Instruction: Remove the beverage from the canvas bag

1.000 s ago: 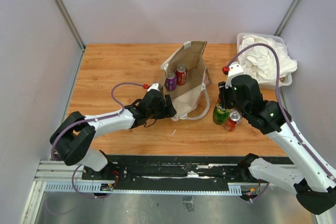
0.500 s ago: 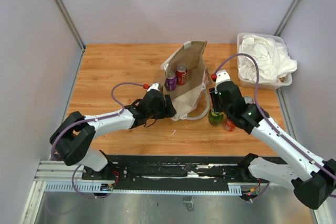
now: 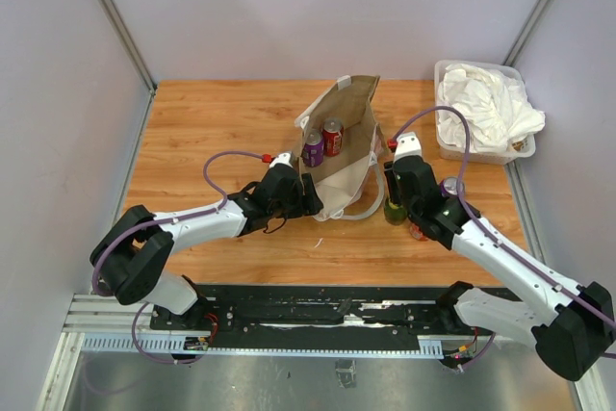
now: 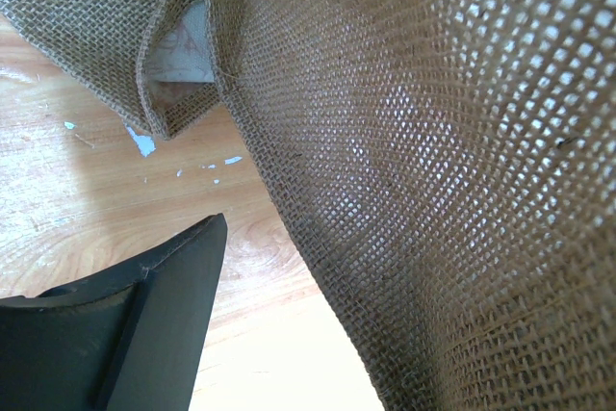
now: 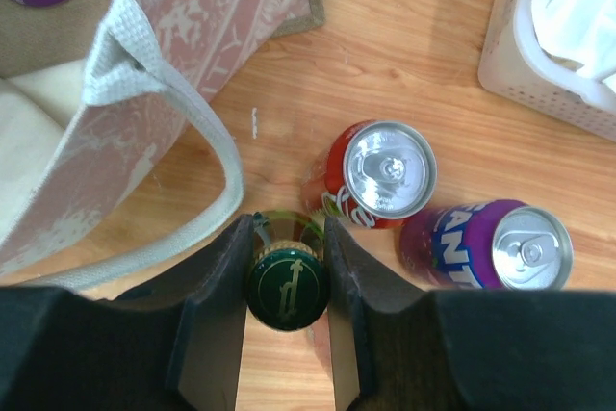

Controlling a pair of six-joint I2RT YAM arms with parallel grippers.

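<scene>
The canvas bag [image 3: 345,146] stands open mid-table with a purple can [image 3: 313,148] and a red can [image 3: 333,137] inside. My right gripper [image 3: 395,192] is shut on the cap of a green bottle [image 5: 288,292] just right of the bag, by the rope handle [image 5: 217,194]. On the table beside the bottle stand a red can [image 5: 383,172] and a purple can [image 5: 486,247]. My left gripper [image 3: 306,201] is at the bag's near left corner. In the left wrist view one finger [image 4: 125,324] shows apart from the burlap [image 4: 433,190], which hides the other finger.
A clear plastic bin [image 3: 445,141] of white cloth sits at the back right, close to the cans. Grey walls close in the table on three sides. Small white scraps [image 4: 141,144] lie on the wood by the bag's corner.
My right arm has swung left toward the bag and lower, carrying the green bottle with it; the purple can on the table now shows. The left arm has not moved.
</scene>
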